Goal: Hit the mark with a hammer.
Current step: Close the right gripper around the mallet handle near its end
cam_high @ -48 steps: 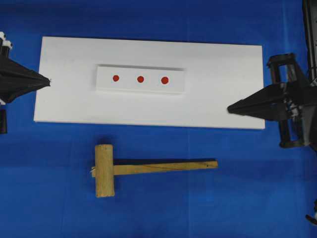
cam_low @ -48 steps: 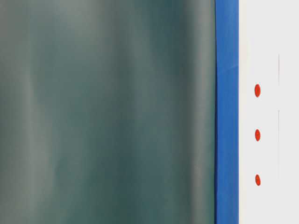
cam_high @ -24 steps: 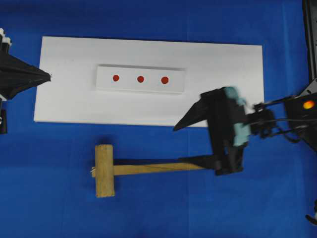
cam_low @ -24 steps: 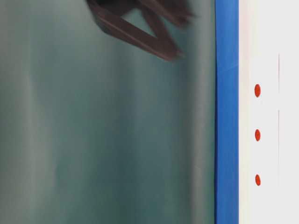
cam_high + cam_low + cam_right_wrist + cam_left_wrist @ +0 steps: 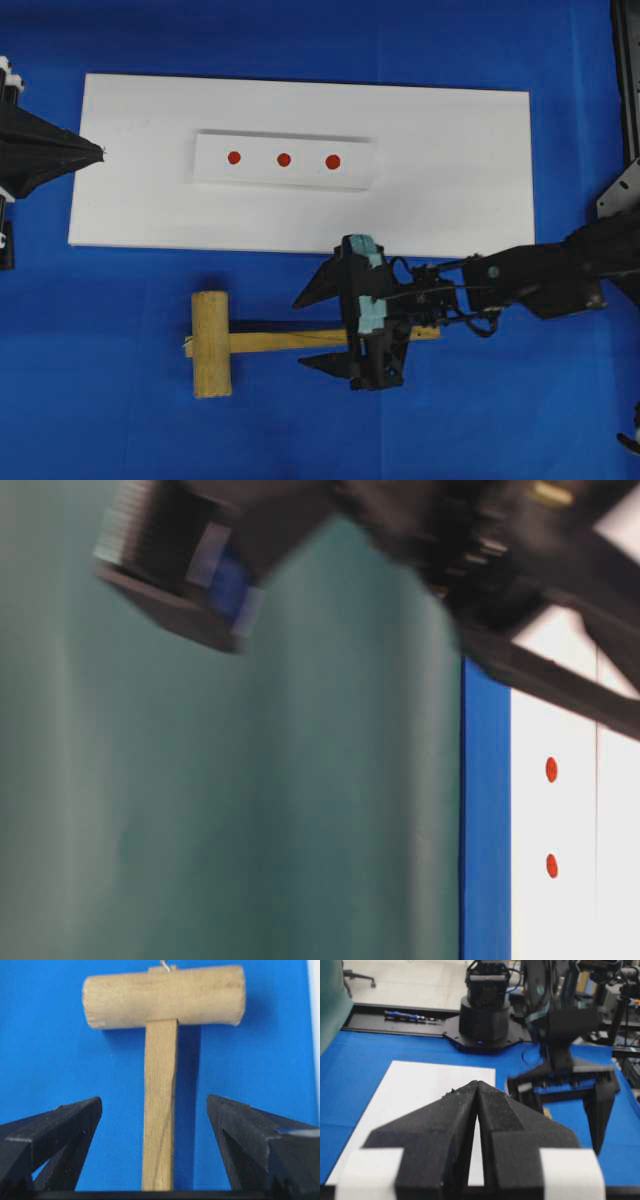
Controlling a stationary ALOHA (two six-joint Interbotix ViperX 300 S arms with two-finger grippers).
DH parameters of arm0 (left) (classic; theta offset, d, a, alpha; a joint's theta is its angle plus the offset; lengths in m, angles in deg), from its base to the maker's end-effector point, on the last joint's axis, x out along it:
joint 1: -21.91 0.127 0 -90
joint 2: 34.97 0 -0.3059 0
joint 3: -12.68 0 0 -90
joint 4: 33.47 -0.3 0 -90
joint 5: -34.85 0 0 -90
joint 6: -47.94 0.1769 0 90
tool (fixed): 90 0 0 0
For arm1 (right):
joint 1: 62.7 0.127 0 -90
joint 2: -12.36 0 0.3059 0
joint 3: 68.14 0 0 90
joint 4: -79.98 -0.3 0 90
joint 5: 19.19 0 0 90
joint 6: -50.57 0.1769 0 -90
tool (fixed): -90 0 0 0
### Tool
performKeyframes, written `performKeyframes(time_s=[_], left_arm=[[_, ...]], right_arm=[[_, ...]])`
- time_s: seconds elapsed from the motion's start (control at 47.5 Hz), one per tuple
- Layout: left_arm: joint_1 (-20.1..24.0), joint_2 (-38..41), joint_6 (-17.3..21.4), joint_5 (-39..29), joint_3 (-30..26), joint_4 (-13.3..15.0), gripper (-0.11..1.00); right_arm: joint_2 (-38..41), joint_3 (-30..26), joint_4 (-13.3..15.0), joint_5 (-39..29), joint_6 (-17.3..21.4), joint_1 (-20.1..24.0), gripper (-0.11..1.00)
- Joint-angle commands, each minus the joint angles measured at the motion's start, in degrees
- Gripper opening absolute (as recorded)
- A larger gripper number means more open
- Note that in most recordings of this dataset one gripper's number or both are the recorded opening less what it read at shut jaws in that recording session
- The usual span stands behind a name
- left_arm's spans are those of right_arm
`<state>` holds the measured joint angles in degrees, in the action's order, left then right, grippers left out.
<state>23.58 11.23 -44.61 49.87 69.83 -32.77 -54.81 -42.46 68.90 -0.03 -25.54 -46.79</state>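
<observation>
So this is the pick-up stage, nothing gripped yet. The hammer (image 5: 250,342) lies flat on the blue cloth (image 5: 120,400), just below the white board (image 5: 450,170), head to the left in the overhead view and handle running out to the right. The right gripper (image 5: 314,331) sits over the handle with its jaws spread wide, one finger on each side. In the right wrist view the handle runs straight up the middle between the two black fingers (image 5: 55,1130), with clear blue gaps on both sides, so no contact as far as anyone can tell.

The left gripper (image 5: 98,153) is parked at the left edge of the board, fingers pressed together on nothing. Pretty much a bystander here.

The mark (image 5: 333,161) is the rightmost of the three red dots on the raised white strip (image 5: 285,160), up near the middle of the board, well apart from the hammer.

Next move, going by this: drop the last bit if the fingers aren't level with the handle, then squeeze it. It looks well centred already. A firm grip seems wise, since that thick head would probably make it want to twist once lifted. After that, a lift and swing over to the mark.
</observation>
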Motion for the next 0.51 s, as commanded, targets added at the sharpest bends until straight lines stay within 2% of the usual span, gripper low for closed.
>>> performKeyframes(time_s=[0.0,0.295,0.484], left_arm=[[0.2,0.4,-0.1,0.4,-0.5,0.0,0.00],[0.2,0.4,-0.1,0.3,-0.3,0.0,0.00],[0.2,0.4,-0.2,0.3,0.0,0.0,0.00]], right_arm=[[1.8,-2.0,-2.2,3.0,-0.2,0.6,0.87],[8.3,-4.3,-6.1,4.6,-0.4,1.6,0.87],[9.4,-4.6,-6.8,4.5,-1.0,1.6,0.85]])
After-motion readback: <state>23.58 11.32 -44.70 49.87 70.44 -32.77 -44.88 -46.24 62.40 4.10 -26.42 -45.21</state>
